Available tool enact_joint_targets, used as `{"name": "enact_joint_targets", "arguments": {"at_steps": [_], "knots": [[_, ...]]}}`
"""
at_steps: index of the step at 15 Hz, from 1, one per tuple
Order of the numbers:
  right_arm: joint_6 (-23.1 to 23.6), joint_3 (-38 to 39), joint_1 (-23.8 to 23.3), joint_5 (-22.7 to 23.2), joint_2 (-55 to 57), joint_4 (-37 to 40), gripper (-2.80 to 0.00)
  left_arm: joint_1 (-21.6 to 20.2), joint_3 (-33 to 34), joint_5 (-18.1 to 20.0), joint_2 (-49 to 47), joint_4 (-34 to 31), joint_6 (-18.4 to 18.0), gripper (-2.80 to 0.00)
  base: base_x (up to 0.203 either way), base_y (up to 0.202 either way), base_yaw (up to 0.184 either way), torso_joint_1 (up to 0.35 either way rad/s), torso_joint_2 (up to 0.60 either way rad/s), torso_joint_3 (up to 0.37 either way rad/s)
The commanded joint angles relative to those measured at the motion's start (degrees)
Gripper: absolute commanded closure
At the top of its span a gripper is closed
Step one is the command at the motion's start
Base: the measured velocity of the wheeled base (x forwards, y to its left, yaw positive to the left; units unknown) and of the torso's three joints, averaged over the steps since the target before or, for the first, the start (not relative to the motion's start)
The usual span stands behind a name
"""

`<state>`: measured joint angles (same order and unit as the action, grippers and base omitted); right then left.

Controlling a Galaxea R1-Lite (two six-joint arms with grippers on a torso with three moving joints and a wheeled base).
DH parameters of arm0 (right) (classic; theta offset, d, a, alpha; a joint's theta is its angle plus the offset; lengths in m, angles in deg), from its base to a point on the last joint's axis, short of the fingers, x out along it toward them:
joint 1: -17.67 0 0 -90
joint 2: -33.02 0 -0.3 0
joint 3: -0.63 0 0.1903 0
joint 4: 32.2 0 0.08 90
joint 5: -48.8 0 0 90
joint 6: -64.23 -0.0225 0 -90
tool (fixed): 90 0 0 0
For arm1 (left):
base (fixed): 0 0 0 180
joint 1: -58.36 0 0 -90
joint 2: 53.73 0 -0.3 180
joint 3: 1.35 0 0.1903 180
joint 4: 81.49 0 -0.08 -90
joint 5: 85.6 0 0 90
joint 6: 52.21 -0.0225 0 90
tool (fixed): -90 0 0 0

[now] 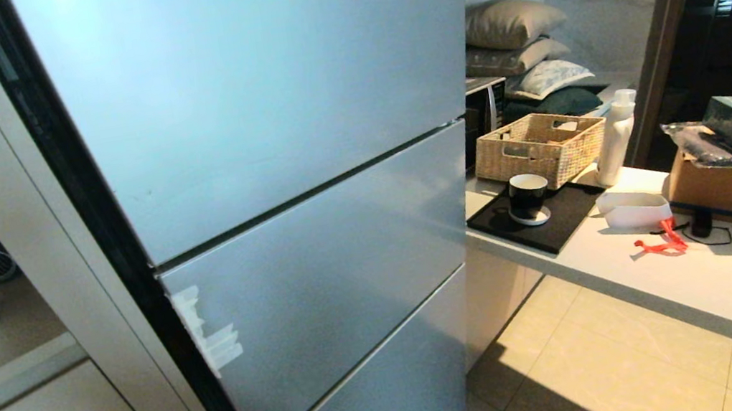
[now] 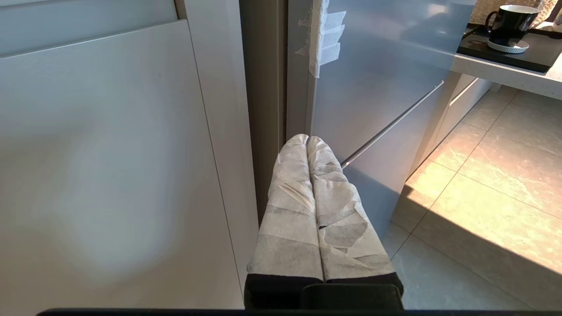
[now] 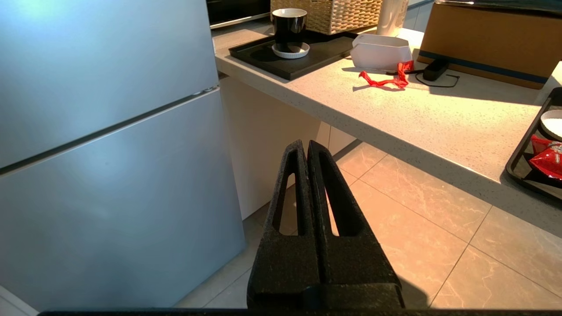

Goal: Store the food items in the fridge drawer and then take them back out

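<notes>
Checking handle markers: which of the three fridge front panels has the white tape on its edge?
The middle panel: white tape strips sit on its left edge. The top panel and bottom panel lack that cluster.

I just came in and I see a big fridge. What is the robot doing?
Nothing is being handled yet. The robot faces the closed silver-blue fridge, all its panels shut, so no open drawer or food inside shows. The left end effector, wrapped in white, is shut and empty near the fridge's edge. The right end effector, black, is shut and empty above the tiled floor, beside the counter.
</notes>
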<state>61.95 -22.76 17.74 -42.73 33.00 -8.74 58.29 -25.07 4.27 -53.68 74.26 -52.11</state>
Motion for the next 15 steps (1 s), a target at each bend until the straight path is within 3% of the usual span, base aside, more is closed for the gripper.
{"name": "enact_joint_targets", "arguments": {"at_steps": [1, 4, 6, 8, 12, 15], "knots": [[0.0, 0.0, 0.0, 0.0, 0.1, 0.0, 0.0, 0.0, -0.1, 0.0, 0.0, -0.1, -0.2, 0.0, 0.0, 0.0, 0.0, 0.0, 0.0, 0.0], [0.5, 0.0, 0.0, 0.0, 0.1, -0.1, 0.0, 0.0, -1.2, 0.2, 0.0, 0.4, -0.8, 0.0, 0.0, 0.0, 0.0, 0.0, 0.0, 0.0], [0.3, 0.0, 0.0, 0.0, 0.1, -0.1, 0.0, 0.0, -9.2, 2.1, -2.2, 0.7, 0.4, 0.0, 0.0, 0.0, 0.0, 0.0, 0.0, 0.0], [0.0, 0.0, 0.0, -0.1, 0.1, 0.0, 0.0, 0.4, -14.2, 3.3, -10.6, 1.4, 2.5, 0.0, 0.0, 0.0, 0.0, 0.0, 0.0, 0.0], [-0.3, 0.0, 0.0, -0.1, 0.1, -0.1, 0.0, 2.4, -19.7, 6.2, -30.7, 6.8, 14.5, 0.0, 0.0, 0.0, 0.0, 0.0, 0.0, 0.0], [-0.4, 0.0, 0.0, -0.1, 0.1, 0.0, 0.0, 3.0, -20.5, 7.9, -44.7, 14.8, 23.6, 0.0, 0.0, 0.0, 0.0, 0.0, 0.0, 0.0]]}}
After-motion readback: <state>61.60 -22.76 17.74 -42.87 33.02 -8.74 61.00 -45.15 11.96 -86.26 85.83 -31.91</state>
